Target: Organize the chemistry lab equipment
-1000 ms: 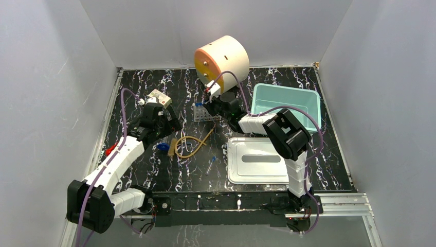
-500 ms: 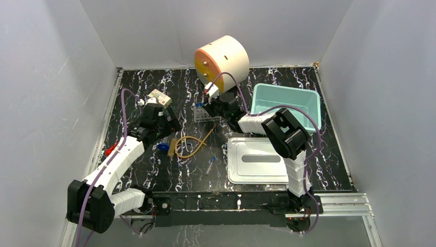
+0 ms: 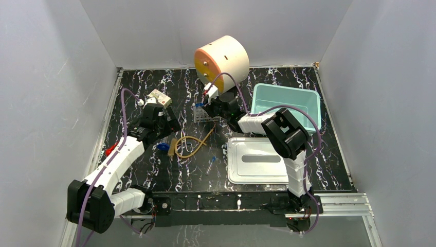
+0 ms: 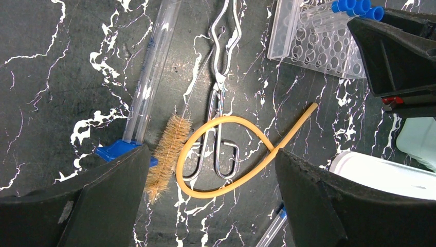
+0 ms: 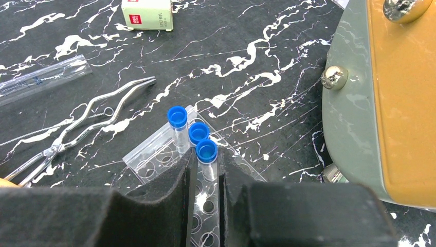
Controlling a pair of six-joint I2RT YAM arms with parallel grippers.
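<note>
Three blue-capped tubes (image 5: 198, 133) stand in a row in a clear rack (image 5: 154, 154) on the black marbled tabletop (image 5: 247, 31). The right tool (image 5: 207, 154) sets its black fingers (image 5: 175, 190) close either side of the nearest tube (image 5: 207, 150). Metal tongs (image 5: 87, 121) lie left, a small white box (image 5: 146, 13) beyond, an orange-faced cabinet (image 5: 396, 103) right.

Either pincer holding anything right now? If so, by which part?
Left pincer: open, nothing held. Right pincer straddles a blue-capped tube just below its cap, tube seated in the rack; whether it grips cannot be told.
</note>
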